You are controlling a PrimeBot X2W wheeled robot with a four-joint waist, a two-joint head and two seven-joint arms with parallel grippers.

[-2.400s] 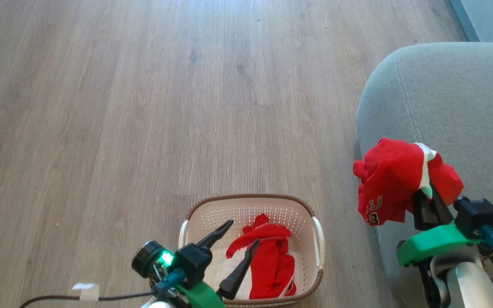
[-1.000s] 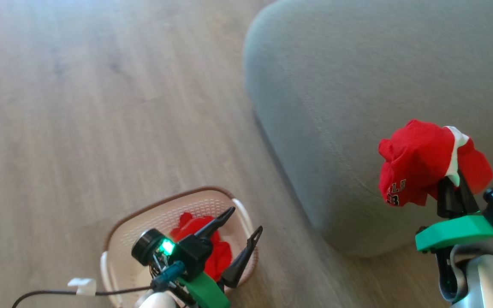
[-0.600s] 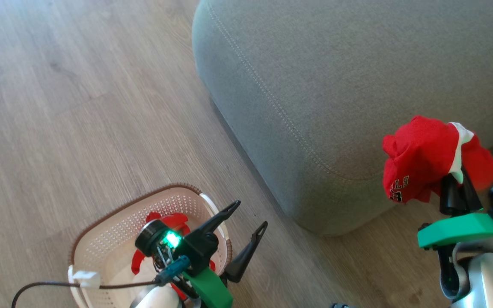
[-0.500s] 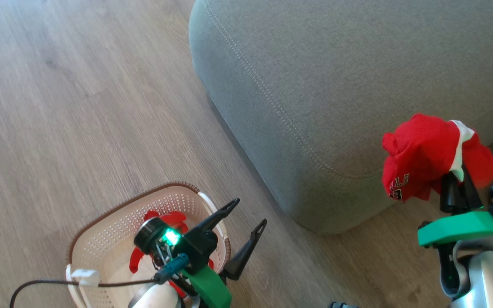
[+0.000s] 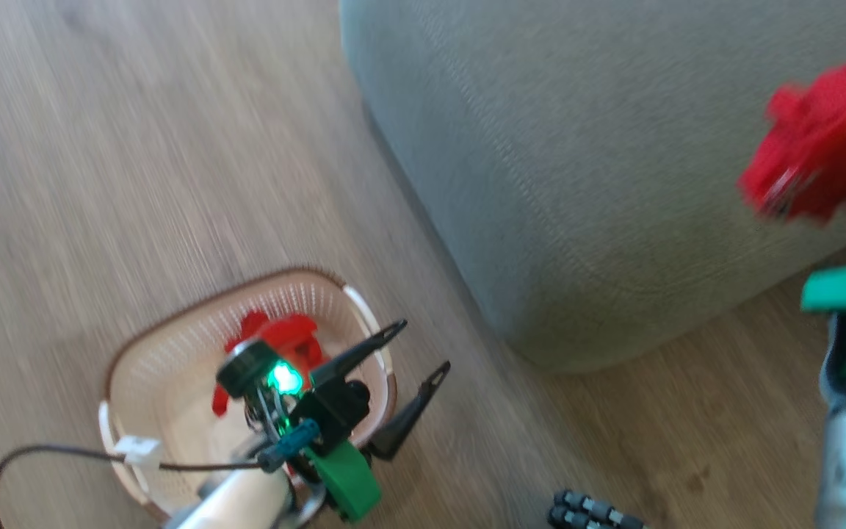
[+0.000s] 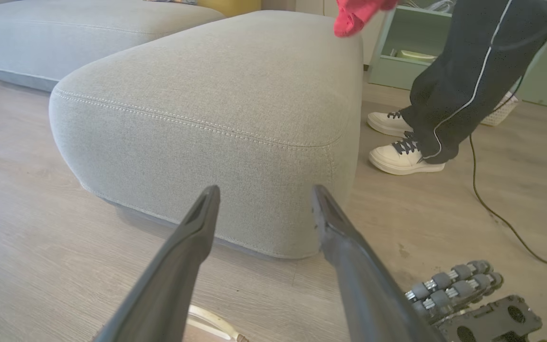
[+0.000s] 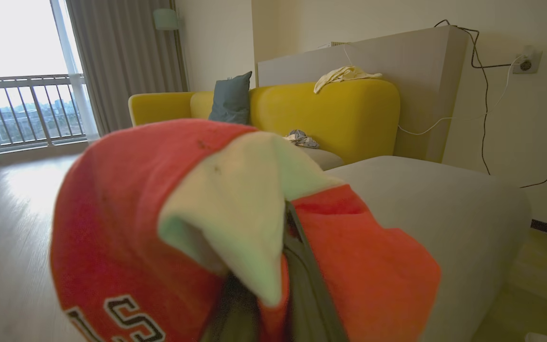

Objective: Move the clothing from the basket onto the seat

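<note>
While the right hand (image 7: 292,247) clamps a red garment (image 5: 827,154) upper right beside the seat (image 5: 577,147), the left hand (image 5: 423,345) gapes wide. It's empty, over the basket (image 5: 158,367) lower left.

The pale wood-plank floor (image 5: 136,147) carries the big grey seat (image 5: 577,147), which sits flat on the boards. The basket (image 5: 166,353) stands on the floor near the seat's rounded corner, with a strip of bare boards between them. In the left wrist view, a person's two white shoes (image 6: 404,159) rest on the floor just past the seat's other side, a thin dark cable (image 6: 471,171) trails beyond them, and a second grey cushion (image 6: 64,28) lies behind the seat.
</note>
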